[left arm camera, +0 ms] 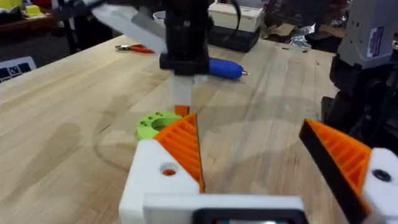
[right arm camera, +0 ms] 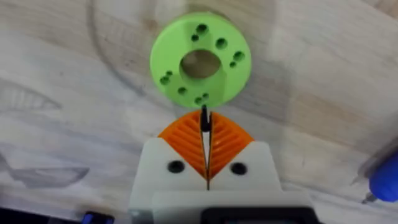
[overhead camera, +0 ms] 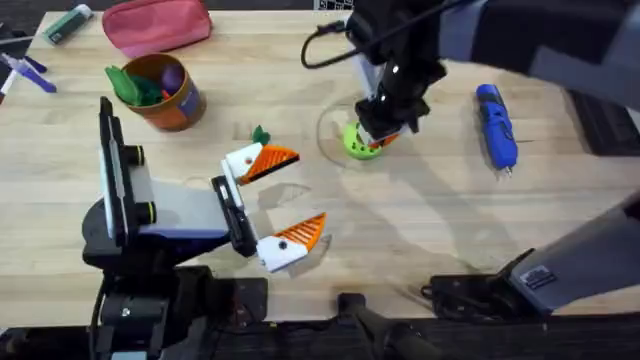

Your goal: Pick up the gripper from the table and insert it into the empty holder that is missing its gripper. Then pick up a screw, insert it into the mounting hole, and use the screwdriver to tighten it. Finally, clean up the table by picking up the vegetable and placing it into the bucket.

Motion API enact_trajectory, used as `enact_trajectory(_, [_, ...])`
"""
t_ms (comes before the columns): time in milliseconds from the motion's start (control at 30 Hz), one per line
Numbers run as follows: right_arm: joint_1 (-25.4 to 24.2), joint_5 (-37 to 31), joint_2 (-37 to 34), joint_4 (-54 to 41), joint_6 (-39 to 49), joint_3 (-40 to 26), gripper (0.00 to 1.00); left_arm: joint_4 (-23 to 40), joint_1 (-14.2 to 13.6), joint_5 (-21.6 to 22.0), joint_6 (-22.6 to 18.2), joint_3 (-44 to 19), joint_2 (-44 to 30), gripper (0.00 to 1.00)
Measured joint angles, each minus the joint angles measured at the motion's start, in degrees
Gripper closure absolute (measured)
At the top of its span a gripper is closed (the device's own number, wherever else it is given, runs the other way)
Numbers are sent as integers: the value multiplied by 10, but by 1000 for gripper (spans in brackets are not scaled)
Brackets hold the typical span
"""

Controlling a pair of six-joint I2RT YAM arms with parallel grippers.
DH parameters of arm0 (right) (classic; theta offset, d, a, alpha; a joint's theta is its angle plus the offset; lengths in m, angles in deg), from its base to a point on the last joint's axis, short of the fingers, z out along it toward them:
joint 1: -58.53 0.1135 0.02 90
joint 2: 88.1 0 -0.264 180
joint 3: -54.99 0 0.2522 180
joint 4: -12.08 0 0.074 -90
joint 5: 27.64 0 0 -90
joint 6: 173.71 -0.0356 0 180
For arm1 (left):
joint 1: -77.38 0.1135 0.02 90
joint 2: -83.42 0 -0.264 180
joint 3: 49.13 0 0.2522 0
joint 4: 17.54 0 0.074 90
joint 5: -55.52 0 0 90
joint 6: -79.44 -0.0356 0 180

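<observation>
**Task objects on the table**

The blue screwdriver [overhead camera: 496,126] lies flat at the far right, bit toward the near edge. The orange-brown bucket [overhead camera: 170,95] stands upright at the far left, with green and purple items inside.

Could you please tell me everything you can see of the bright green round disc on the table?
The bright green round plastic disc lies flat on the wooden table, with a large centre hole and small holes ringed around it. The right gripper, orange pads closed on a thin dark screw-like pin, hovers at its edge.
</observation>
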Motion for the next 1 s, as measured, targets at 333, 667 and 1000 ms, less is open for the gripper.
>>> enact_trajectory(333, [13,2,29,-133,11,-171,995,0,0,0,0,0,0,15])
enact_trajectory(667, [96,-3,14,-212,53,-355,995,0,0,0,0,0,0,15])
enact_trajectory(1000, [186,-9,-26,-221,143,-416,995,0,0,0,0,0,0,15])
